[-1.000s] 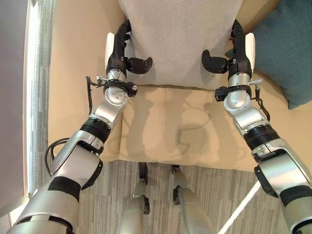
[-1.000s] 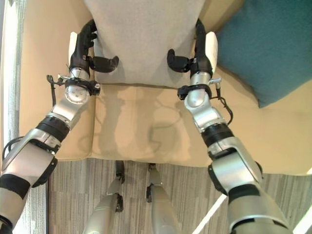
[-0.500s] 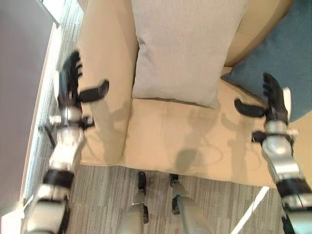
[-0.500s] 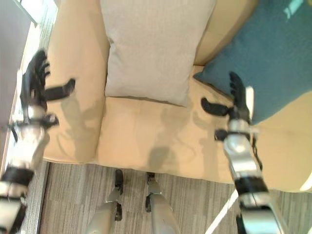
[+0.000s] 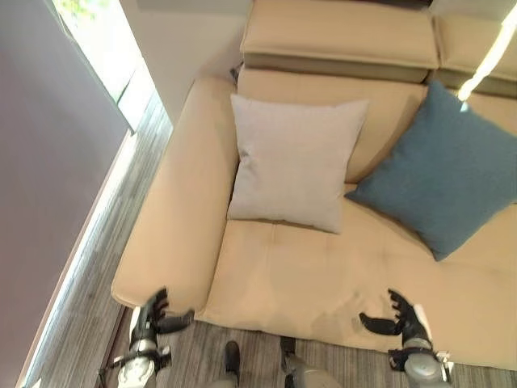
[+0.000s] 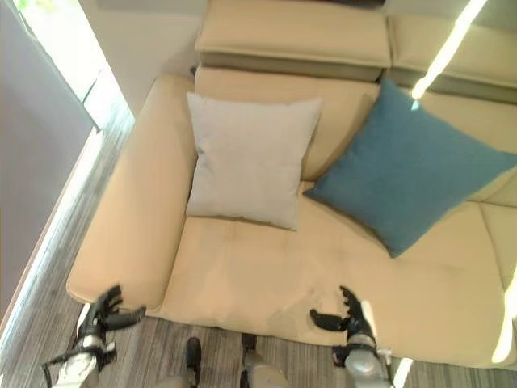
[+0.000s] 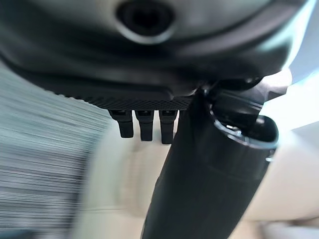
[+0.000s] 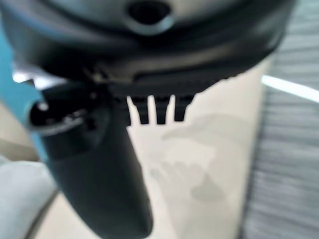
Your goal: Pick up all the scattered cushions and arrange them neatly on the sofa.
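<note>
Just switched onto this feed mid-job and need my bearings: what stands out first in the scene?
A pale grey square fabric cushion leans upright against the backrest of the beige leather sofa, by its armrest. Beside it, a teal square fabric cushion leans at an angle, one corner pointing down at the seat. Low at the seat's front edge, the left hand and right hand are open and hold nothing.

Bright daylight from the window — sun streaks, wrist views motion-blurred.
</note>
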### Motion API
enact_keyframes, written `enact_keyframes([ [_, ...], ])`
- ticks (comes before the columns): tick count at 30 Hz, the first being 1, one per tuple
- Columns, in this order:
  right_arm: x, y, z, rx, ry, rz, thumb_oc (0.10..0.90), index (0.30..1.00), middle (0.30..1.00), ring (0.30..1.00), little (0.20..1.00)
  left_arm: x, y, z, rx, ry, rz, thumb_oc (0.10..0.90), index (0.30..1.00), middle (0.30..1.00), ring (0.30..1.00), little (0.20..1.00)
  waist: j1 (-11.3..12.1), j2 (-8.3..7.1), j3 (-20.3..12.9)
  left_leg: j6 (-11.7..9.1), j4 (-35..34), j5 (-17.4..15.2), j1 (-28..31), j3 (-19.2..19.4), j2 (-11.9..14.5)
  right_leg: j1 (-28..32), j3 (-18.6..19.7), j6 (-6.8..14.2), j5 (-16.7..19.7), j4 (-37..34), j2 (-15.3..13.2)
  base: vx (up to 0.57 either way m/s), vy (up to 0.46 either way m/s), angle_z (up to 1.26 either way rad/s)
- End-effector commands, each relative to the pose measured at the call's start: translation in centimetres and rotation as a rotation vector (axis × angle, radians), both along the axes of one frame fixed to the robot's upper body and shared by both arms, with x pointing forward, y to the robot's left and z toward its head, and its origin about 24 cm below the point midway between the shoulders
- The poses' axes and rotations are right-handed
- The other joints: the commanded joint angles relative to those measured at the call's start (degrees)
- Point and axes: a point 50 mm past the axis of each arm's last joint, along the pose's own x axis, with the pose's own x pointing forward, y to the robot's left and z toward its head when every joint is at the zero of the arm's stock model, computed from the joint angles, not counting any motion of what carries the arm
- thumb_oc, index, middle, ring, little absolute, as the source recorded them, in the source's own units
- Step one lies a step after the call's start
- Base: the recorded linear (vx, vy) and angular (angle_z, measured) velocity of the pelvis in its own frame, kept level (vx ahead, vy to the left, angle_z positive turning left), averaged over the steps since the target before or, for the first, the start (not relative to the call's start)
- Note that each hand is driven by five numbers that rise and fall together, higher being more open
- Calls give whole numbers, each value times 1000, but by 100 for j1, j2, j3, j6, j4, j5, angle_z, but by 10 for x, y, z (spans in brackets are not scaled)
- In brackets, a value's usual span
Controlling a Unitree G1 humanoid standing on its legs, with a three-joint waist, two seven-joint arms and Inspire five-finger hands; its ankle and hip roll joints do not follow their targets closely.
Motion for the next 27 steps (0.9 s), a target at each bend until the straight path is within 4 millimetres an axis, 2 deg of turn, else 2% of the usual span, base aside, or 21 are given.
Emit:
enact_keyframes([
  [1,-6,-14,5,-55,-20,-1,800,900,900,900,900,-18,10,-7,85,121,-91,800,900,900,900,900,24,-290,-326,-107,39,-387,289,275,-168,579,129,508,-677,64,-123,-31,-31,-24],
  [3,-12,-12,0,-42,7,-10,800,900,900,900,900,-23,9,-10,81,143,-89,800,900,900,900,900,0,-285,-309,-106,101,-437,366,276,-157,687,156,490,-708,64,-112,-37,-22,-13],
  [4,-23,-12,-9,-32,64,-29,800,900,900,900,900,-26,7,-13,84,173,-98,800,900,900,900,900,-31,-299,-263,-82,416,-579,402,281,-154,814,204,443,-757,151,-117,-43,-11,-4],
  [9,-33,-13,-18,-13,131,-66,800,900,900,900,900,-26,2,-17,76,192,-105,800,900,900,900,900,-16,-332,-111,-4,950,-858,487,226,-190,1009,376,383,-857,354,-101,-44,8,-8],
  [10,-32,-14,-19,-16,146,-73,800,900,900,900,900,-20,-1,-17,71,178,-108,800,900,900,900,900,16,-344,-49,-6,1114,-871,441,43,-246,993,464,376,-856,409,-95,-174,65,-31],
  [11,-29,-15,-21,-28,168,-83,800,900,900,900,900,-9,-10,-17,61,158,-133,800,900,900,900,900,70,-355,16,-48,1256,-837,279,-521,-448,894,595,377,-809,483,-93,-214,95,-33],
  [12,-23,-15,-20,-35,165,-79,800,900,900,900,900,-2,-16,-17,57,146,-158,800,900,900,900,900,57,-357,-7,-34,1191,-889,242,-749,-542,839,662,399,-784,471,-104,-168,72,-38],
  [16,-20,-15,-22,-57,197,-56,800,900,900,900,900,5,-24,-17,53,137,-191,800,900,900,900,900,28,-314,-76,72,987,-925,299,-775,-581,664,848,482,-630,425,-112,-88,122,-62],
  [18,-16,-9,-24,-71,220,-21,800,900,900,900,900,11,-26,-16,56,124,-195,800,900,900,900,900,57,-343,-55,155,883,-883,238,-642,-617,386,997,629,-460,412,-136,-139,132,-61],
  [20,-14,-6,-24,-73,221,-8,800,900,900,900,900,13,-26,-15,60,118,-199,800,900,900,900,900,101,-360,-26,198,861,-864,199,-550,-626,271,1037,676,-418,461,-131,-148,73,-64],
  [21,-5,1,-24,-70,211,22,800,900,900,900,900,18,-22,-12,76,101,-193,800,900,900,900,900,174,-388,127,256,838,-810,125,-365,-594,-27,904,766,-367,716,-139,-276,70,-139],
  [24,6,7,-22,-73,185,57,800,900,900,900,900,23,-14,-8,106,99,-204,800,900,900,900,900,330,-349,216,247,707,-699,115,-45,-409,-108,22,728,-506,977,-428,-177,2,-141],
  [27,4,2,-21,-76,185,40,800,900,900,900,900,20,-10,-9,112,118,-194,800,900,900,900,900,349,-329,198,263,649,-681,227,51,-333,118,-142,664,-639,1097,-545,-70,-56,-51],
])
